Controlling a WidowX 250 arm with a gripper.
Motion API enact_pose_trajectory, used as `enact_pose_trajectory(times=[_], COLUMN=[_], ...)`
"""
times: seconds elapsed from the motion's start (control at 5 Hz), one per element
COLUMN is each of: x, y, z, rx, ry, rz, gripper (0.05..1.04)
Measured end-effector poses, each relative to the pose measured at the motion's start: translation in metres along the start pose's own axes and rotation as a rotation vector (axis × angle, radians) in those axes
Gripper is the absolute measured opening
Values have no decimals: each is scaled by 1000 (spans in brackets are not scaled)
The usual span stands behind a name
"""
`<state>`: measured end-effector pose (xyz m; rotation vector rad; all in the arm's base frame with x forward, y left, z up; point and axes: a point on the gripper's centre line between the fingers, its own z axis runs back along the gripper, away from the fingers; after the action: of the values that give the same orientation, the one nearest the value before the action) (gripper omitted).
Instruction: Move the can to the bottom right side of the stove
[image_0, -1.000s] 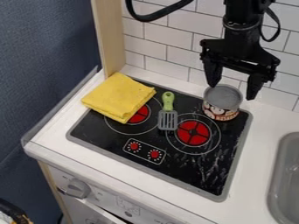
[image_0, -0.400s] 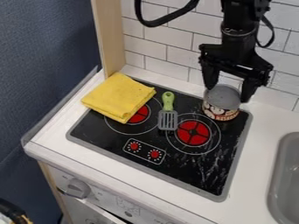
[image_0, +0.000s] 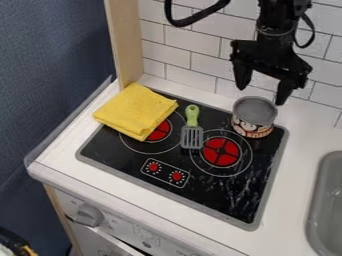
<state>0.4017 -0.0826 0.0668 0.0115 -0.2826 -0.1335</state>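
on the stove (image_0: 217, 192), back right, we see the can (image_0: 255, 119), its move all ahead.
the gripper (image_0: 261, 95) hangs spread, seemingly clear.

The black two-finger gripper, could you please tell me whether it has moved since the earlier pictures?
Yes, the gripper is now higher in the view, judged against the white tiled wall behind it.

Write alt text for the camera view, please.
A black robot gripper hangs open above a can at the back right of a toy stove. A green-handled spatula and folded yellow cloth lie left of it.
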Motion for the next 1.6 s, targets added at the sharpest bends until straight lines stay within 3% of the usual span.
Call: enact_pose_trajectory(times=[0.2, 0.4, 0.6, 1.0, 1.2, 1.6], x=[6, 10, 20, 16, 12, 16], y=[29, 29, 32, 51, 67, 68], z=[-5, -18, -22, -33, -41, -63], rx=[-14, -79, -60, -8, 12, 4], ry=[-31, -48, -81, -68, -58, -5], rz=[151, 246, 281, 395, 472, 552], gripper=[999, 999, 999, 999, 999, 999])
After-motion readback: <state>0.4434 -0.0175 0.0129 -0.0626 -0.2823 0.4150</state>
